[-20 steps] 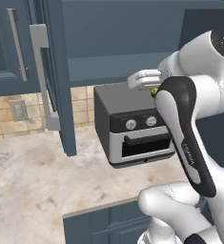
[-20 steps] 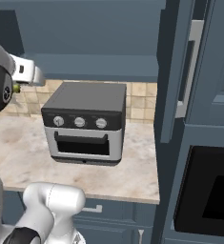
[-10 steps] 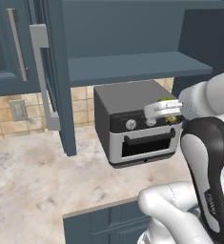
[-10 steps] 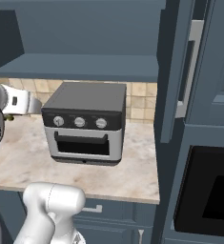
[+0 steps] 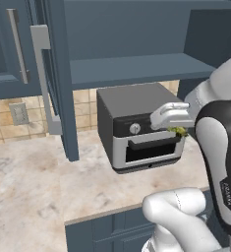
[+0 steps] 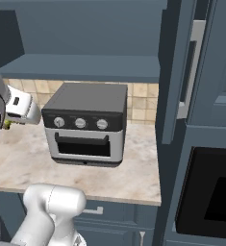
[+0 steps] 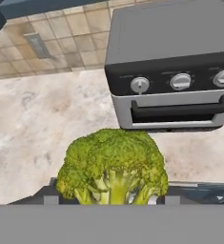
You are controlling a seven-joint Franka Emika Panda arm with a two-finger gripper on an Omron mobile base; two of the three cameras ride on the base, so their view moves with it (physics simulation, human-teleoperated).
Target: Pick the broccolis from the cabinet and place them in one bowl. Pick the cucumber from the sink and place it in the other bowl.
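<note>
My gripper (image 5: pixel 178 129) is shut on a bumpy yellow-green broccoli (image 7: pixel 112 167), which sits between the fingers at the bottom of the hand view. The broccoli (image 5: pixel 177 131) peeks out under my white hand, in front of the toaster oven's top right corner. From the right base view my hand (image 6: pixel 21 109) hangs left of the oven, with a bit of the broccoli (image 6: pixel 7 124) under it. The dark blue-grey cabinet (image 5: pixel 131 69) stands open above, its door (image 5: pixel 58 78) swung out to the left and its shelf (image 6: pixel 85 67) bare. The bowls, cucumber and sink are out of view.
A black and silver toaster oven (image 5: pixel 136 129) stands on the marbled counter (image 5: pixel 33 187) against the tiled wall. A wall outlet (image 5: pixel 19 113) is at the left. A tall unit with a built-in oven (image 6: pixel 210 192) closes the right side. Blue drawers (image 5: pixel 112 229) run below the counter.
My hand, with the broccoli in it, has come down from beside the cabinet shelf to oven height, away from the cabinet. The grip has not changed.
</note>
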